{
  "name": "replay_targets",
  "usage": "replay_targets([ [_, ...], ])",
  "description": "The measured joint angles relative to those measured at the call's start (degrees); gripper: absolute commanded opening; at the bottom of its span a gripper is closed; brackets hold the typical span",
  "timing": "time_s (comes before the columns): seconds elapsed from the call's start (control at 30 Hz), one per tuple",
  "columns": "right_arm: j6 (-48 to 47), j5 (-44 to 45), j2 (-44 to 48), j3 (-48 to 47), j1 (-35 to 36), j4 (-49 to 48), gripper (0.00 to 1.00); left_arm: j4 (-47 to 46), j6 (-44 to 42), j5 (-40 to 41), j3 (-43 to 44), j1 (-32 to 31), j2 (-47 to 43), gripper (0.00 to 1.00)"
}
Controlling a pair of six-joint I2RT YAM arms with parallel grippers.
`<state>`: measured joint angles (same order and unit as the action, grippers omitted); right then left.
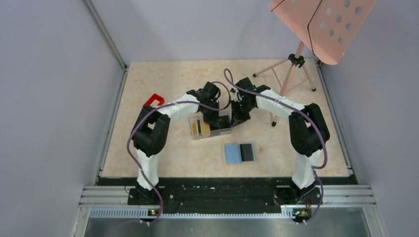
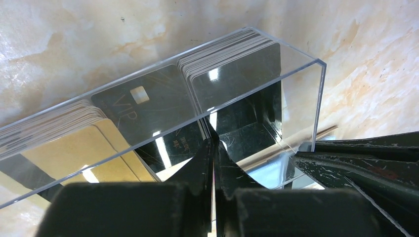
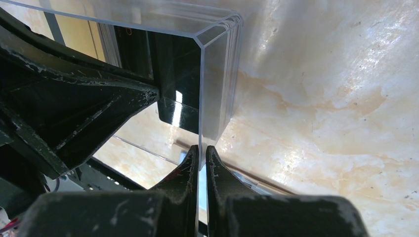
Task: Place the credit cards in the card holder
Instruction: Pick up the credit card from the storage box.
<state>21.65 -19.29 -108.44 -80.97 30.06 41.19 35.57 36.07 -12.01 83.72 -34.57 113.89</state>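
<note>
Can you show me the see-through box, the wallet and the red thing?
clear box (image 2: 298,101): left wrist view, on its see-through front wall, near the right end.
wallet (image 1: 231,154): top view, on the blue lining of its open left half.
red frame (image 1: 157,97): top view, on its red bar.

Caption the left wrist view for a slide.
Left gripper pinches one of the black and gold credit cards inside the clear box.

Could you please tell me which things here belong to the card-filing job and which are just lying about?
Belonging to the job:
- credit cards, black and gold, standing in the clear box
- card holder, lying open nearer the arm bases

Just lying about:
- red frame
- pink stand on a tripod
</note>
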Motion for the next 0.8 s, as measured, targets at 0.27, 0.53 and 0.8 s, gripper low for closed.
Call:
replay_targets([
  [0.27, 0.0, 0.0, 0.0, 0.0, 0.0, 0.0, 0.00, 1.0, -0.5, 0.3, 0.8, -0.2, 0.1, 0.00],
  [0.53, 0.0, 0.0, 0.0, 0.0, 0.0, 0.2, 0.00, 5.9, -2.7, 4.0, 5.2, -2.0, 1.2, 0.12],
  [0.8, 0.0, 0.0, 0.0, 0.0, 0.0, 0.2, 0.00, 7.8, -3.9, 4.4, 7.6, -2.8, 1.7, 0.25],
])
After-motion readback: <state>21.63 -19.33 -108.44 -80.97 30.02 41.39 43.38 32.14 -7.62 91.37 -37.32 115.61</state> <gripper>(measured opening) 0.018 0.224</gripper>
